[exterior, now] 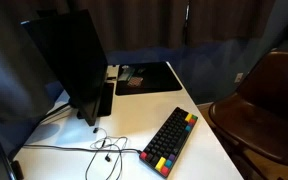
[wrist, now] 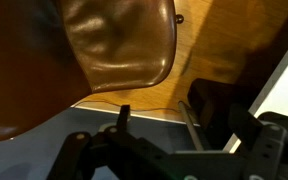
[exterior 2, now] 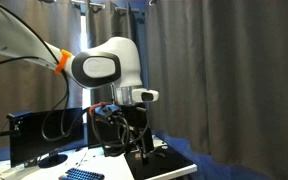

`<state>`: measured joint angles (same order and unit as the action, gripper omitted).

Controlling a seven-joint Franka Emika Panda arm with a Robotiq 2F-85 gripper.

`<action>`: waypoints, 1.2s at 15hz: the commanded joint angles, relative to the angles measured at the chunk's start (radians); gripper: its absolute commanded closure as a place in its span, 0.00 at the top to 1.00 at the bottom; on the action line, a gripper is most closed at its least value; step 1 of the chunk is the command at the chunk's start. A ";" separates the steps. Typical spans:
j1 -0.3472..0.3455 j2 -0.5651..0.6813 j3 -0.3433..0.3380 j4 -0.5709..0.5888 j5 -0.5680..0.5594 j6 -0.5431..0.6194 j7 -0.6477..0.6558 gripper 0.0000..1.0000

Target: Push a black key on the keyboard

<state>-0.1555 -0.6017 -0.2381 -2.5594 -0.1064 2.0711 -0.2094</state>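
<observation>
In an exterior view the keyboard (exterior: 171,140) lies slantwise on the white table (exterior: 199,160), out in front of the monitor (exterior: 69,60) and well apart from its foot, with its coloured keys along the edge turned away from the monitor. In an exterior view the gripper (exterior 2: 136,150) points down beside the monitor (exterior 2: 29,140), high over a black mat (exterior 2: 169,166); its opening cannot be judged here. The keyboard (exterior 2: 82,174) lies at the bottom of the frame in front of the monitor, well apart from the tool and lower than it. In the wrist view the gripper (wrist: 156,118) has its jaws standing wide apart, holding and touching nothing — beyond them are the table edge (wrist: 134,108) and a brown chair (wrist: 119,45).
</observation>
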 commanded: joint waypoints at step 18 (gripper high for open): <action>0.313 -0.025 0.222 -0.095 0.126 0.007 -0.075 1.00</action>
<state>0.0568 -0.6137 -0.0914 -2.6312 -0.0462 2.0675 -0.2736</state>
